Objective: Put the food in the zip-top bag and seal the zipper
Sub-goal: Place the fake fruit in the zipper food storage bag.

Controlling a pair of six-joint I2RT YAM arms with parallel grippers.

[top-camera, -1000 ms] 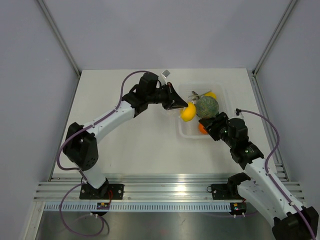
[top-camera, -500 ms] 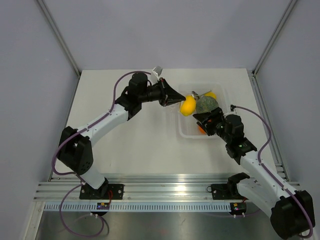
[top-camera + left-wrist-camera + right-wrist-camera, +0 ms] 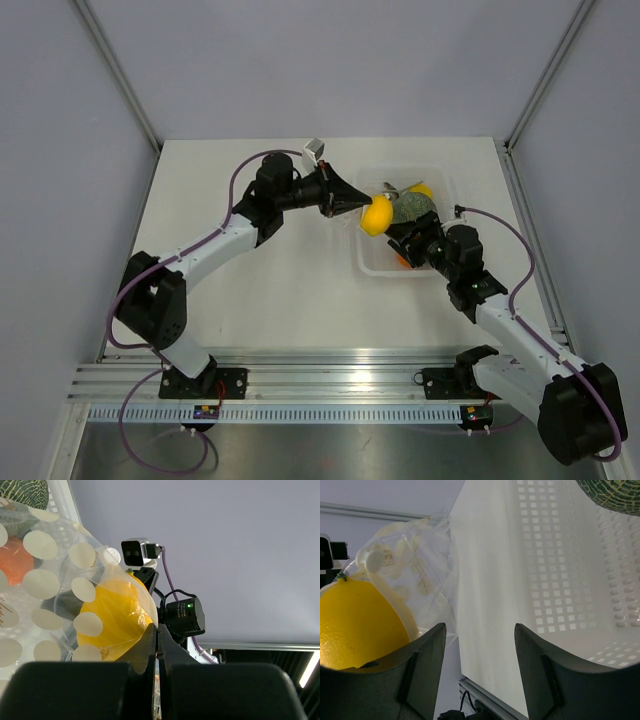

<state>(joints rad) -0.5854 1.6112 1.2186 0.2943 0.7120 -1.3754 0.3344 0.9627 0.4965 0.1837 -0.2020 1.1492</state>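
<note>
Left wrist view: what is seen at the left tool (image 3: 157, 632)?

It is fully closed, with a fold of the zip-top bag (image 3: 82, 555) pinched at the tips. The bag is hung in the air over the left rim of the tray (image 3: 560, 580), off the bench (image 3: 250, 290).

And the food (image 3: 112, 617)?

It is seen through the dotted plastic just beyond the tips, but it is judged to be only partly inside the bag. That is not fully certain.

Right tool (image 3: 480, 645)?

It is spread wide and nothing is held. It is pointed at the bag from the tray side, near but apart.

Step?

Insertion is judged still under way and sealing is not begun. The zipper cannot be made out. Once the food is fully in, the mouth edge should be found, pinched by the right tool and pressed along its length.
</note>
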